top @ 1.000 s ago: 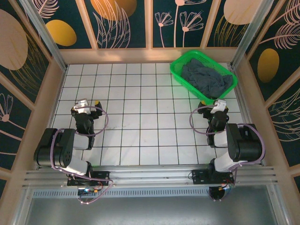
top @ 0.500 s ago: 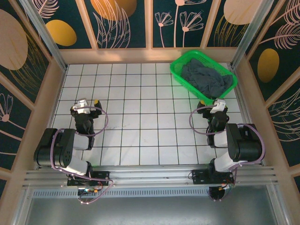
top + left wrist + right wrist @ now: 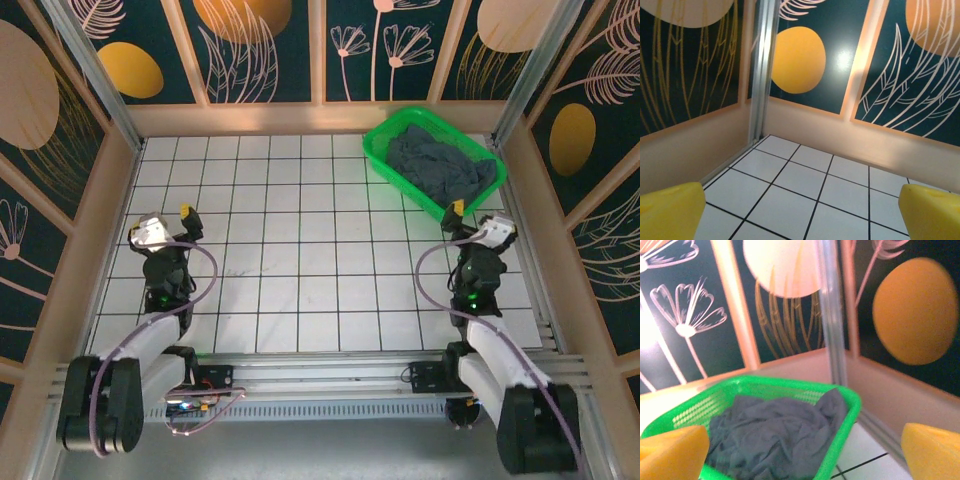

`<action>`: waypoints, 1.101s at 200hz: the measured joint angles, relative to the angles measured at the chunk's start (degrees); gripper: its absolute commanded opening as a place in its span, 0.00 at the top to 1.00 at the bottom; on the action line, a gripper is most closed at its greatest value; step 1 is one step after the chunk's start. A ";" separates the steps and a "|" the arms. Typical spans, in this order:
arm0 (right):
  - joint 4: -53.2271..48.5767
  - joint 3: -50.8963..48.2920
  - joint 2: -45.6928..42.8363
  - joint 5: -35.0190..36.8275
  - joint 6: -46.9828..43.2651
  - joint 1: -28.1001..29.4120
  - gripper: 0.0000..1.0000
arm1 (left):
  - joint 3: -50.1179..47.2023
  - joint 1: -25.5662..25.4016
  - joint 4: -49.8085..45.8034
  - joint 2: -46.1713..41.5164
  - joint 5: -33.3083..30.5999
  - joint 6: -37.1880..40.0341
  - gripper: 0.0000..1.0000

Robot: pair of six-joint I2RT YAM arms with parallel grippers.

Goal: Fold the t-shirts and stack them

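The dark slate-grey t-shirt (image 3: 440, 165) lies crumpled inside the green mesh basket (image 3: 378, 152) at the far right corner of the table. In the right wrist view the t-shirt (image 3: 775, 435) fills the basket (image 3: 850, 410), one fold rising against its far right corner. My right gripper (image 3: 475, 218) hovers just in front of the basket, open, its yellow fingertips (image 3: 932, 450) wide apart with nothing between them. My left gripper (image 3: 165, 222) is over the left side of the table, also open, with only bare tiles between its yellow fingertips (image 3: 670, 210).
The white tiled table (image 3: 300, 240) is boxed in by low beige walls with dark leaf-patterned panels above. A metal post (image 3: 762, 70) stands in the far left corner ahead of the left gripper. Another post (image 3: 832, 315) rises behind the basket.
Both arms have unfolded from their tucked pose. The left gripper has shifted left and the right gripper right, each now raised and pointing toward the far wall.
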 measured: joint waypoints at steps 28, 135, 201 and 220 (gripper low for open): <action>-18.86 16.57 -1.84 -0.09 5.22 -0.28 0.01 | 5.79 -1.18 -9.05 -4.11 -2.58 -1.20 0.01; -64.59 77.59 57.57 -17.42 29.62 -7.15 0.22 | 60.78 -5.16 -56.59 26.97 21.03 -31.87 0.01; -73.50 88.54 80.48 -21.31 29.68 -6.43 0.41 | 61.26 -15.54 -61.33 28.83 27.76 -33.66 0.11; -73.92 89.68 83.71 -22.53 30.23 -6.21 0.63 | 61.26 -16.57 -61.29 29.05 28.65 -34.03 0.15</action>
